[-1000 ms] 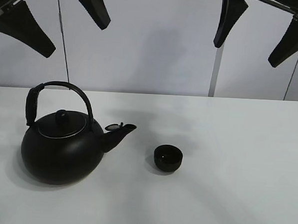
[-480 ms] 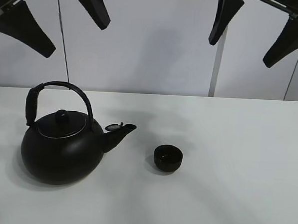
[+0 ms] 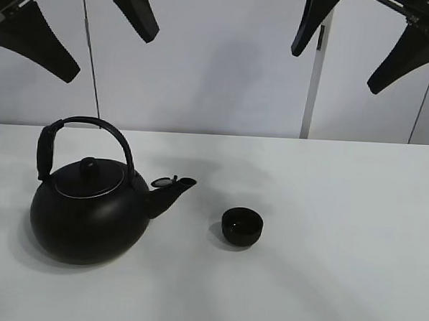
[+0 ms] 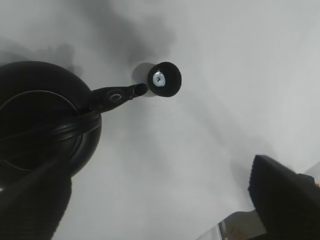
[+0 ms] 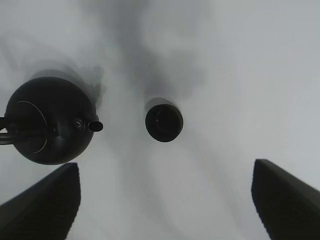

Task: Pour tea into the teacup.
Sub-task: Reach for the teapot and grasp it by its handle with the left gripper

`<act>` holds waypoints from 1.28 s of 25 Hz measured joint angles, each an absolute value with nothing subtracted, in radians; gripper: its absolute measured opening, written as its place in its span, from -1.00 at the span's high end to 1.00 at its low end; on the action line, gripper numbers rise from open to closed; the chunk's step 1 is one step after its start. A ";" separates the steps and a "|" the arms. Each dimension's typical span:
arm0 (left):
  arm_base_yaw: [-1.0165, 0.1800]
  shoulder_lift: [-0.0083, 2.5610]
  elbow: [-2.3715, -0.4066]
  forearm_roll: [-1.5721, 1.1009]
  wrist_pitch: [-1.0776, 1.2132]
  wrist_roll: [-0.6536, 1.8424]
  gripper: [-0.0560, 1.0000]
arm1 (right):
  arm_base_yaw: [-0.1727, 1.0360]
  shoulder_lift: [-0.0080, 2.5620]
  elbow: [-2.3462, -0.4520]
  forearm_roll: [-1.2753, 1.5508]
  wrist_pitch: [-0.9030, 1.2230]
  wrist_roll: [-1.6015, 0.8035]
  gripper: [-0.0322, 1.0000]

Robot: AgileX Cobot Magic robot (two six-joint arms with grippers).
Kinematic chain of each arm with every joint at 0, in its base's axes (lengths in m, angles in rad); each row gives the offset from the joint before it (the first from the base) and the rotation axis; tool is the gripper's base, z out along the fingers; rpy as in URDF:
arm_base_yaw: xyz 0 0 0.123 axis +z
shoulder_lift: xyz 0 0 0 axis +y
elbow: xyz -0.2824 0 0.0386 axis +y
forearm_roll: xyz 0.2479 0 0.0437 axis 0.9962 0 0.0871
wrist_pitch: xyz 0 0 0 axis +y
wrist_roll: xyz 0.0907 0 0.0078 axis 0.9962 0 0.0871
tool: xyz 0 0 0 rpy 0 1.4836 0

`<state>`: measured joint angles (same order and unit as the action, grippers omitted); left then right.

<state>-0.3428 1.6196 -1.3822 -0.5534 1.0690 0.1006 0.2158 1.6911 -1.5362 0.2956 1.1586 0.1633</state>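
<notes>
The small black teacup [image 3: 241,226] stands upright on the white table [image 3: 338,268], just right of the spout of the big black kettle [image 3: 89,211], with a small gap between them. No tea stream shows. My left gripper [image 3: 85,24] hangs open and empty high above the kettle. My right gripper [image 3: 359,39] hangs open and empty high above and to the right of the cup. The left wrist view shows the kettle [image 4: 40,115] and the cup [image 4: 164,79] far below. The right wrist view shows the kettle [image 5: 50,120] and the cup [image 5: 164,122] far below.
A pale wall [image 3: 219,74] rises behind the table's far edge. A light vertical post [image 3: 311,101] and a thin dark cable [image 3: 90,68] run down it. The kettle's arched handle [image 3: 94,125] stands upright over its lid.
My right gripper has drifted a little to the left and slightly up in the exterior view. The left gripper, kettle and cup have not moved.
</notes>
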 joint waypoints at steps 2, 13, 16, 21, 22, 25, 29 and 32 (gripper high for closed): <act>-0.343 1.620 -1.382 -0.553 1.069 0.101 -0.42 | 0.216 1.691 -1.536 0.300 1.159 0.163 -0.31; -0.343 1.620 -1.382 -0.553 1.069 0.101 -0.42 | 0.216 1.691 -1.536 0.302 1.147 0.164 -0.31; -0.343 1.620 -1.382 -0.553 1.069 0.101 -0.42 | 0.216 1.691 -1.536 0.302 1.125 0.164 -0.31; -0.343 1.620 -1.382 -0.553 1.069 0.101 -0.42 | 0.216 1.691 -1.536 0.303 1.075 0.164 -0.31; -0.343 1.620 -1.382 -0.553 1.069 0.101 -0.42 | 0.216 1.691 -1.536 0.303 1.064 0.164 -0.31; -0.343 1.620 -1.382 -0.553 1.068 0.101 -0.42 | 0.216 1.691 -1.536 0.303 1.027 0.164 -0.31; -0.343 1.620 -1.382 -0.553 1.056 0.130 -0.42 | 0.216 1.691 -1.536 0.303 0.995 0.164 -0.31; -0.343 1.620 -1.382 -0.553 1.049 0.161 -0.42 | 0.216 1.691 -1.536 0.303 0.967 0.164 -0.31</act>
